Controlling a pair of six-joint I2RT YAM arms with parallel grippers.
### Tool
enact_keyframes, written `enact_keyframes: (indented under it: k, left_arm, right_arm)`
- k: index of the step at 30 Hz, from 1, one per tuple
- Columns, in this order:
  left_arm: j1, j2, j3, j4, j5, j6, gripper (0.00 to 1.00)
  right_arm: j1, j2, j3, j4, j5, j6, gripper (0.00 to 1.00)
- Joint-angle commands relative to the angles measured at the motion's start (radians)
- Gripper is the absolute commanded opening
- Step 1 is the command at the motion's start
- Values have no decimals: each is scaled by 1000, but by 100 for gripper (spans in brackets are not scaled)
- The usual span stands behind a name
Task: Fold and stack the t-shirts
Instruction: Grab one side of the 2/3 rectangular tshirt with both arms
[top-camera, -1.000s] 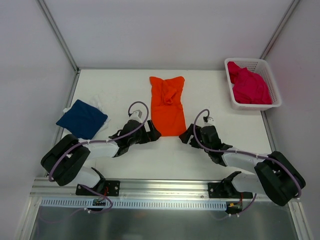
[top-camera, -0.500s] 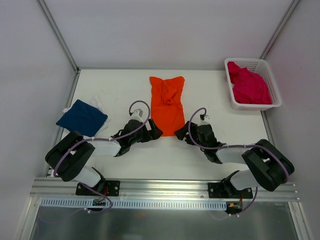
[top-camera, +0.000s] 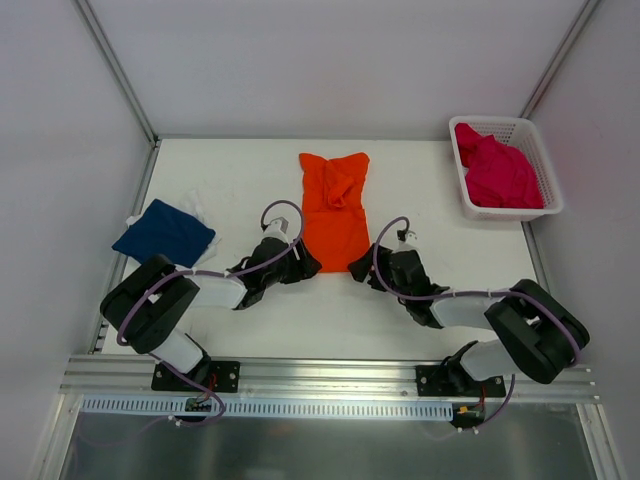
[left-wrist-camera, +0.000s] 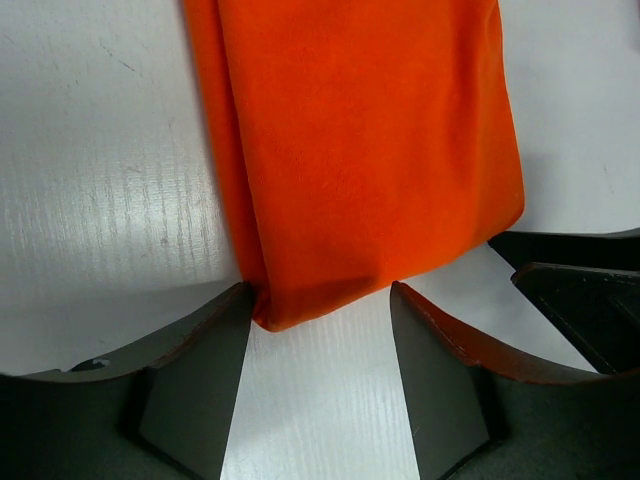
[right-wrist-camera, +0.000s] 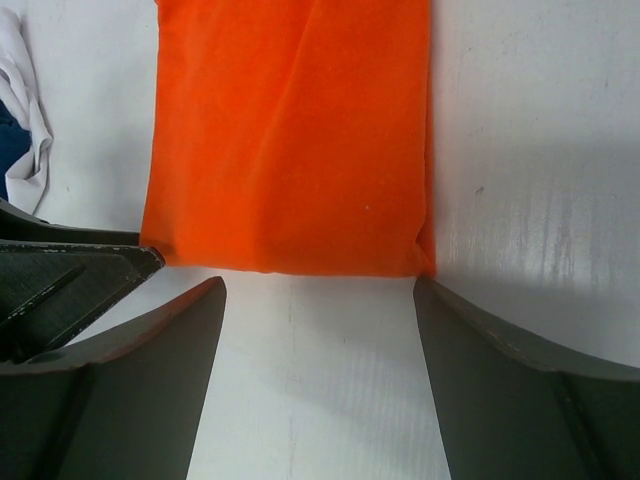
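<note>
Closest in, right at the near hem of the orange t-shirt (top-camera: 335, 225) (left-wrist-camera: 370, 150) (right-wrist-camera: 290, 130): the left end effector (top-camera: 300, 262) (left-wrist-camera: 320, 300), part way open, with the shirt's near left corner between its fingers. Next to it, at the near right corner: the right end effector (top-camera: 362, 265) (right-wrist-camera: 320, 285), spread wide, holding nothing, hem just past its tips. Flat on the white worktop (top-camera: 230, 170), folded long and thin, bunched up near the far end. Well off to the left of the orange t-shirt: a folded navy blue t-shirt (top-camera: 163, 237) on some white cloth (top-camera: 197, 203) (right-wrist-camera: 25, 100). Far off to the right, further back: a crumpled pink t-shirt (top-camera: 495, 170) inside a white mesh basket (top-camera: 548, 190).
</note>
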Motion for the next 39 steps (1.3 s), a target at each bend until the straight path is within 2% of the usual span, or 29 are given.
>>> enact_keyframes:
  k: [1, 13, 29, 32, 35, 36, 37, 39]
  left_arm:
    - [-8, 30, -5, -128, 1, 14, 58]
    - [-8, 18, -1, -170, -25, 17, 56]
    - [-8, 73, -7, -98, 16, -6, 56]
    - [-8, 67, -8, -105, 4, -1, 52]
    - [-8, 64, 8, -142, -5, 10, 40]
    - [-8, 65, 15, -151, -5, 14, 31]
    - [-8, 67, 25, -170, -5, 17, 27]
    - [-8, 67, 33, -184, -5, 27, 17]
  right_arm:
    - [18, -11, 2, -124, 48, -14, 80]
    - [72, -11, -1, -144, 182, 12, 79]
    - [110, 153, 50, -55, 180, 42, 79]
    - [112, 156, 53, -55, 180, 44, 79]
    - [114, 147, 54, -72, 185, 38, 75]
    - [115, 138, 56, -79, 187, 33, 73]
    - [117, 133, 58, -87, 191, 30, 71]
    - [124, 111, 56, -110, 202, 26, 63]
